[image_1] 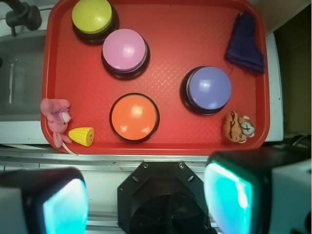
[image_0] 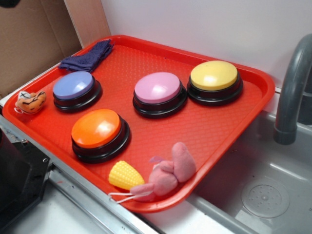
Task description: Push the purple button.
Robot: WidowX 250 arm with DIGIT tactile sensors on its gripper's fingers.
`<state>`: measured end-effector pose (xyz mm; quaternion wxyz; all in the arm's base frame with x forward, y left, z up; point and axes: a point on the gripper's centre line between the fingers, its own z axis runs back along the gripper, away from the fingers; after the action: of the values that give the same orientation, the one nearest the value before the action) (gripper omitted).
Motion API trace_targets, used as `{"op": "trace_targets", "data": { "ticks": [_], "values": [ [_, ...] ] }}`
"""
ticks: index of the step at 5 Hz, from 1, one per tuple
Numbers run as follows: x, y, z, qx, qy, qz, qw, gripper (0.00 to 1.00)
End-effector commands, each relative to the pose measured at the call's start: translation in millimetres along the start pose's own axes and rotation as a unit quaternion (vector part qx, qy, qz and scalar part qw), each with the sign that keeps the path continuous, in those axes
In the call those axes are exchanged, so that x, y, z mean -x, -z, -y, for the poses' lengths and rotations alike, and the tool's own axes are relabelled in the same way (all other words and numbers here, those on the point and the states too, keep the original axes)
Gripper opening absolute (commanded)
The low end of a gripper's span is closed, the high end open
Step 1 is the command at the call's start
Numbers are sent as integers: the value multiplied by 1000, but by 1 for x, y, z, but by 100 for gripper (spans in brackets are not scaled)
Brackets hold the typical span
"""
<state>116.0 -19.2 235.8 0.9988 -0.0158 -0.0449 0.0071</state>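
The purple button (image_0: 73, 86) (image_1: 209, 87), a periwinkle dome on a black base, sits at the left of the red tray (image_0: 195, 126) (image_1: 170, 44). From the wrist view my gripper (image_1: 146, 200) hangs high above the robot's black base, off the tray's near edge, with its teal-padded fingers (image_1: 228, 197) wide apart and nothing between them. The gripper does not show in the exterior view. It is well short of the purple button, which lies ahead and to the right in the wrist view.
On the tray are also a pink-lilac button (image_0: 157, 88), a yellow button (image_0: 214, 76), an orange button (image_0: 96, 128), a dark blue cloth (image_0: 87, 57), a toy corn (image_0: 126, 176), a pink plush (image_0: 168, 174) and a small tiger toy (image_0: 30, 101). A sink with a grey faucet (image_0: 292, 87) lies to the right.
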Motion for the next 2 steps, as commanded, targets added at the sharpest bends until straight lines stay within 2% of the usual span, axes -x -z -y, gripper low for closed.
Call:
{"op": "trace_targets", "data": {
  "ticks": [1, 2],
  "values": [
    [0, 0, 0, 0, 0, 0, 1000, 100],
    [-43, 32, -40, -32, -79, -18, 996, 100]
  ]
}}
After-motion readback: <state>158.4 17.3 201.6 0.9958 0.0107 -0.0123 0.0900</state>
